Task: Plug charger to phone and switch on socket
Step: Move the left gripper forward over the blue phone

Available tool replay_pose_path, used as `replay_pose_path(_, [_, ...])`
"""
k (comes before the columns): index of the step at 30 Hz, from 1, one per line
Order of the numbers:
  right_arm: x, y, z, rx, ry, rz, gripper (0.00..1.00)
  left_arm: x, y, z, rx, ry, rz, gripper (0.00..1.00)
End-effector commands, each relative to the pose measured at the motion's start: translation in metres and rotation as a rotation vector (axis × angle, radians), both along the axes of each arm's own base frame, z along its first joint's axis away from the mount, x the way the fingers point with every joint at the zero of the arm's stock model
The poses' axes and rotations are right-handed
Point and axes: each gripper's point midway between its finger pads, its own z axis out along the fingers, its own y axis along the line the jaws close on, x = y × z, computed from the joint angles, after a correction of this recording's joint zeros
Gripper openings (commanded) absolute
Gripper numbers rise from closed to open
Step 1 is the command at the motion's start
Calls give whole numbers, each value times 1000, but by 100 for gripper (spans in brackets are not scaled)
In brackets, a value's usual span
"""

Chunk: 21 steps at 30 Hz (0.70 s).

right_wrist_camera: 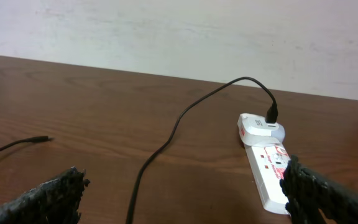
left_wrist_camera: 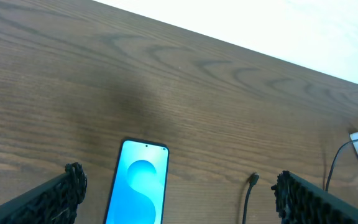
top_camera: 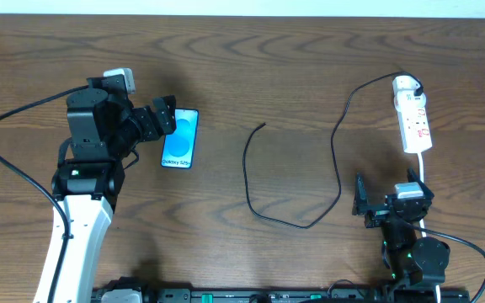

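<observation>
left pincer (left_wrist_camera: 180,180) wide, just beside phone (top_camera: 180,139), left of frame. right pincer (right_wrist_camera: 184,175) wide, lower right. charger (top_camera: 306,225) tip on desk (top_camera: 310,67) mid-frame, apart from phone. socket (top_camera: 414,122) upper right.

on the phone (top_camera: 180,139), in the overhead view, dark letters near the lower end of the blue screen read "galaxy s25". the socket (top_camera: 413,118) carries small red marks on its white top, but they are too small to read in any view. no other writing is readable.
</observation>
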Motion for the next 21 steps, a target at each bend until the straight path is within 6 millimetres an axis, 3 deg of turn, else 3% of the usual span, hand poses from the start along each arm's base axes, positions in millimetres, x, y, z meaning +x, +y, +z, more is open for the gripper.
replay_pose_path(1, [0, 2, -1, 11, -2, 5, 99, 5, -1, 18, -12, -39, 2, 100])
replay_pose_path(14, [0, 2, -1, 11, -2, 5, 99, 8, -1, 14, -12, -31, 1, 99])
replay_pose_path(21, [0, 2, -1, 11, -2, 5, 99, 12, -1, 0, -13, 8, 2, 99])
